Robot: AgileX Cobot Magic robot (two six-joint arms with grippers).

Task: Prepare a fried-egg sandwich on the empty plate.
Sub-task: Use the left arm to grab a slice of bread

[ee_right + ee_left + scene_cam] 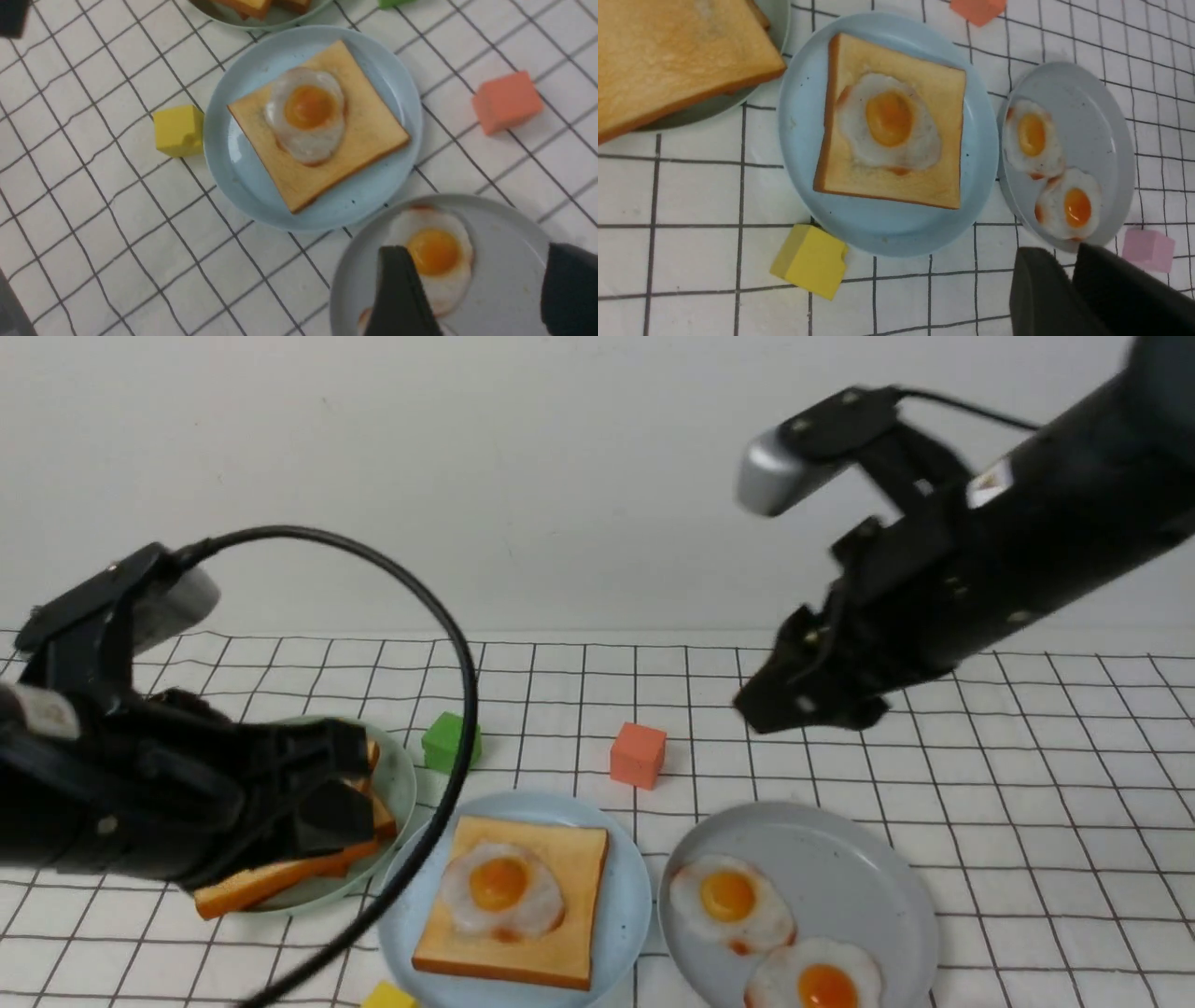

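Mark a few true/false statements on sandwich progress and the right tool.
1. A toast slice lies on the light blue plate with an egg on top. True.
2. A second slice already covers that egg. False: the egg is bare, with nothing on it.
3. The grey plate holds two eggs. True.
4. The right tool is shut on an egg. False: its jaws stand wide apart and empty above the grey plate.
5. Spare toast lies on the pale green plate. True.
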